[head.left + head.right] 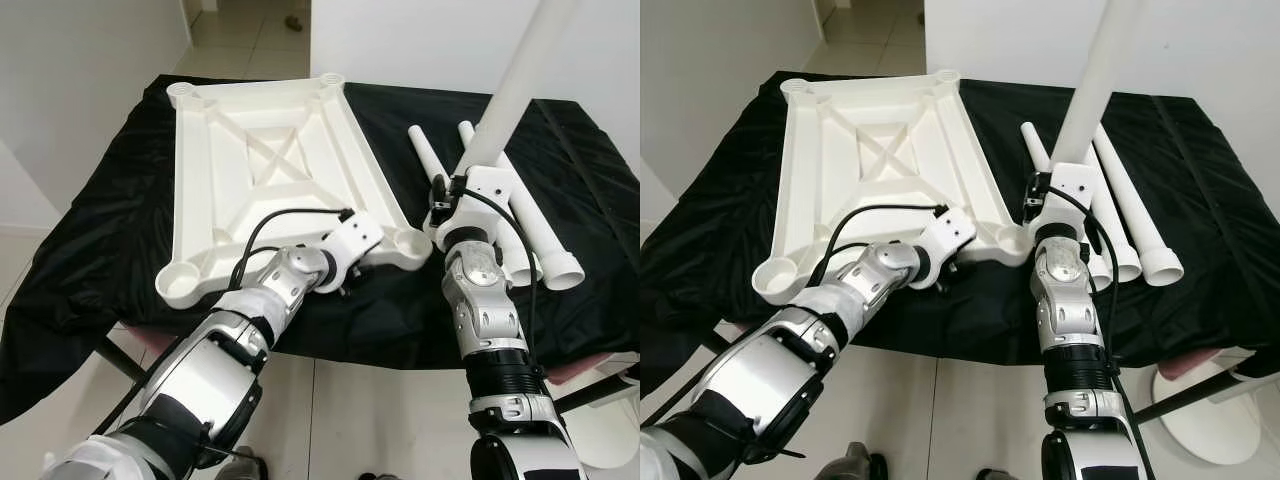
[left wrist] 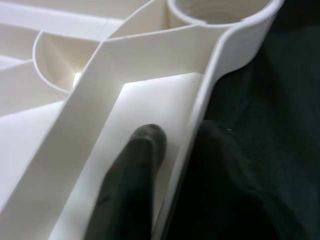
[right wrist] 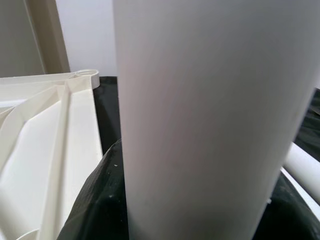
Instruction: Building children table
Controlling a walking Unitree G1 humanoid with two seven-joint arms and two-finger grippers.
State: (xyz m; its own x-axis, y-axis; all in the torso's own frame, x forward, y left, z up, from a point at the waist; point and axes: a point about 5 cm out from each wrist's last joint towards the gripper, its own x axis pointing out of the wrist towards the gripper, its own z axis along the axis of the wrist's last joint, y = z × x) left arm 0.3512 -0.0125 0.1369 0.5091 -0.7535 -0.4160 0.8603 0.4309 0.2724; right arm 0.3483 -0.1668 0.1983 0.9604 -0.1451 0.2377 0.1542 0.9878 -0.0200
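while the white table top [image 1: 270, 170] lies upside down on a black cloth [image 1: 90, 260] over a low stand, ribs & cross-brace facing up, round leg sockets show at its 4 corners. l gripper [image 1: 352, 268] sits at the near edge of the top, close to the near right corner socket [image 1: 410, 244]. l wrist view: one black finger [image 2: 131, 180] lies inside the rim channel against the wall, the other on the outer, cloth side, so the jaws straddle the rim wall & look closed down on it, w/ the corner socket just beyond.

r gripper [image 1: 462, 196] holds a white table leg [image 1: 515, 85] up off the cloth, near upright, tilted a bit to the robot's right, upper end going out of frame. it's just right of the top's near right corner, not in a socket. r wrist view: the leg [image 3: 210, 120] runs straight up the frame very close, table top [image 3: 45, 130] off to one side; the jaws' exact gap can't be made out, but they're clamped round the leg's lower part.

3 more white legs [image 1: 530, 225] lie on the cloth right of the top, roughly parallel, flared ends toward the robot, partly behind the r arm. tiled floor [image 1: 380, 420] below the stand; white walls [image 1: 70, 80] to the left & behind.
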